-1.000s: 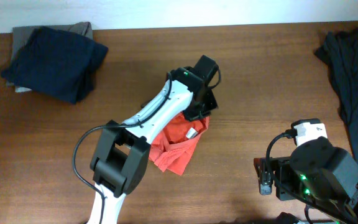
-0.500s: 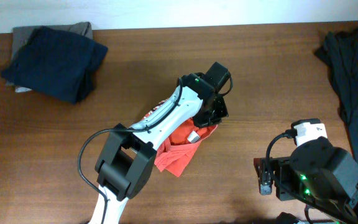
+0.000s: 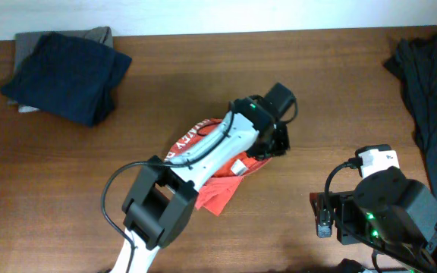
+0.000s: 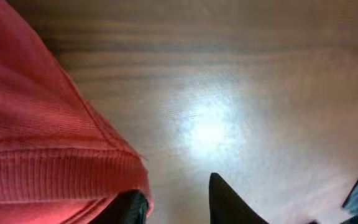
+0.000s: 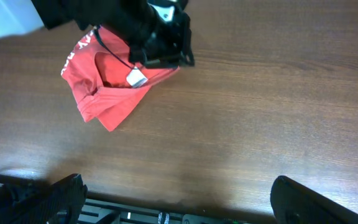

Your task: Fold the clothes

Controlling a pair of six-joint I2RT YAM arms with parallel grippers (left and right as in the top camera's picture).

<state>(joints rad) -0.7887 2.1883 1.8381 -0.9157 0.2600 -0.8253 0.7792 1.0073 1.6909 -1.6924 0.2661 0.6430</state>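
Observation:
A crumpled red-orange T-shirt lies mid-table with white lettering along one edge and a white tag showing. My left arm covers much of it. My left gripper sits low at the shirt's right edge. In the left wrist view its jaws stand apart with bare wood between them, and the shirt's ribbed hem rests against the left finger. My right gripper hangs wide open over bare wood near the front right, well away from the shirt.
A folded pile of dark navy clothes on a grey garment lies at the back left. A dark garment drapes along the right edge. The right arm's wrist and forearm fill the front right corner.
My left gripper has moved right and slightly toward the front, drawing the shirt's edge along. Its jaws have parted and let the cloth go. The right arm has not moved.

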